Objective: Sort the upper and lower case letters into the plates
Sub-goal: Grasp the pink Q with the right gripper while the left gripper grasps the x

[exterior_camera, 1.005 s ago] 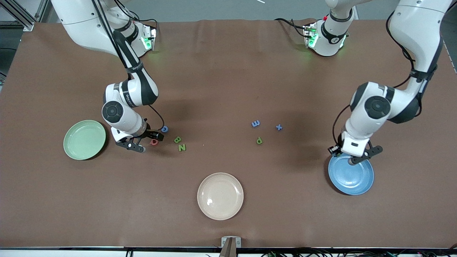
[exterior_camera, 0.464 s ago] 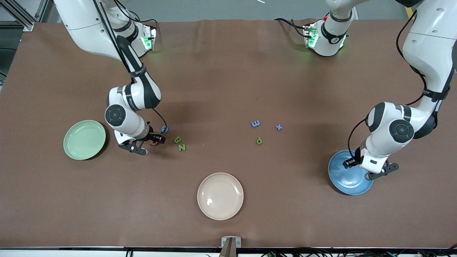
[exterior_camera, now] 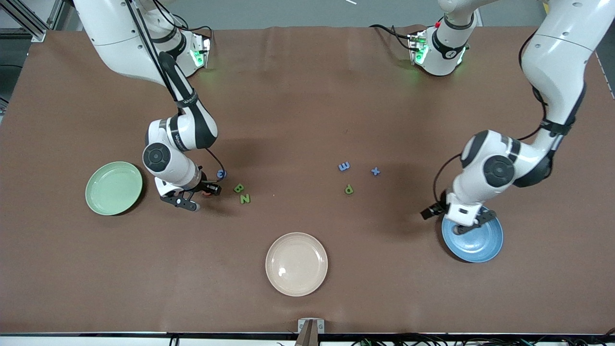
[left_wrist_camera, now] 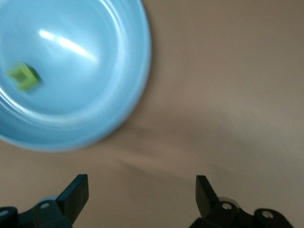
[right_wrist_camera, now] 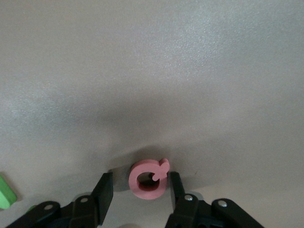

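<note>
My right gripper is low on the table with its jaws around a pink letter. One finger touches the letter and the other stands a small gap off. My right gripper is open. My left gripper hangs wide open and empty over the rim of the blue plate. In the left wrist view my left gripper is over bare table beside the blue plate, and a green letter lies in that plate. The mint green plate is bare.
Beside the pink letter lie a blue letter, a green B and a green N. Mid-table are a blue letter, a blue x and a green p. A cream plate sits nearest the front camera.
My left gripper has opened and swung over the blue plate, then back toward its rim nearer mid-table. My right gripper's jaws have narrowed around the pink letter.
</note>
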Robot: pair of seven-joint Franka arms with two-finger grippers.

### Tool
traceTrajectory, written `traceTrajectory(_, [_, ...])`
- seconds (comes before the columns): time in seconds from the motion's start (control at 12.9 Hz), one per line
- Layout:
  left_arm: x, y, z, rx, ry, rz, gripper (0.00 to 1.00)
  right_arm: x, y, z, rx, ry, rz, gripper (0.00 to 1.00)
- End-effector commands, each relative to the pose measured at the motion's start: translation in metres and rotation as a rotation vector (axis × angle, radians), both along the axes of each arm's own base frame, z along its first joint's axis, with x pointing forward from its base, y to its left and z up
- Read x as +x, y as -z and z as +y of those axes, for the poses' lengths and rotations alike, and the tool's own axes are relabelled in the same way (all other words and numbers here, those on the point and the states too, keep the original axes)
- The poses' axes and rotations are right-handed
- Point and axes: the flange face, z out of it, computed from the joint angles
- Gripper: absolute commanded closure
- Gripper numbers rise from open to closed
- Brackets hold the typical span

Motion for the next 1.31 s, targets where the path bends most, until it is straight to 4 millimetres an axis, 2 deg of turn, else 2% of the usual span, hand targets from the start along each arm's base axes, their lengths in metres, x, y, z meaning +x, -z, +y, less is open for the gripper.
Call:
traceTrajectory(0.0, [-0.034,0.011,-0.041,0.031,-0.071,0.033,0.05,0.003,0.001,0.001,0.009,0.015,-0.004,0.54])
traceTrajectory(0.15, [-0.056,0.022,-0.092,0.028,-0.112,0.052,0.11,0.002,0.002,0.001,0.009,0.014,-0.003,0.62])
traceTrajectory(0.23, [-0.065,0.031,-0.108,0.023,-0.146,0.067,0.15,0.002,0.002,0.001,0.009,0.014,-0.003,0.68])
traceTrajectory(0.46, [-0.102,0.045,-0.139,-0.001,-0.162,0.067,0.18,0.002,0.002,0.002,0.008,0.007,-0.003,0.83])
traceTrajectory(0.62, [-0.118,0.054,-0.139,-0.011,-0.160,0.075,0.22,0.002,-0.004,0.003,0.010,0.003,0.002,0.88])
traceTrajectory(0.7, [-0.120,0.054,-0.140,-0.009,-0.167,0.077,0.25,0.004,-0.020,0.007,0.019,-0.003,-0.013,0.88])
traceTrajectory(0.85, [-0.132,0.059,-0.155,-0.005,-0.161,0.088,0.37,0.005,-0.069,0.001,0.028,-0.011,0.026,0.88])
traceTrajectory(0.93, [-0.135,0.059,-0.158,-0.004,-0.153,0.089,0.45,0.005,-0.095,-0.010,0.030,-0.046,0.059,0.88])
traceTrajectory(1.08, [-0.133,0.056,-0.156,0.000,-0.158,0.084,0.74,0.004,-0.131,-0.049,0.001,-0.091,0.077,0.88])
traceTrajectory(1.16, [-0.128,0.051,-0.153,-0.001,-0.163,0.073,0.91,0.000,-0.137,-0.077,-0.005,-0.123,0.094,0.88])
traceTrajectory(1.24, [-0.121,0.045,-0.148,-0.002,-0.172,0.059,1.00,-0.003,-0.139,-0.106,-0.002,-0.172,0.095,0.88])
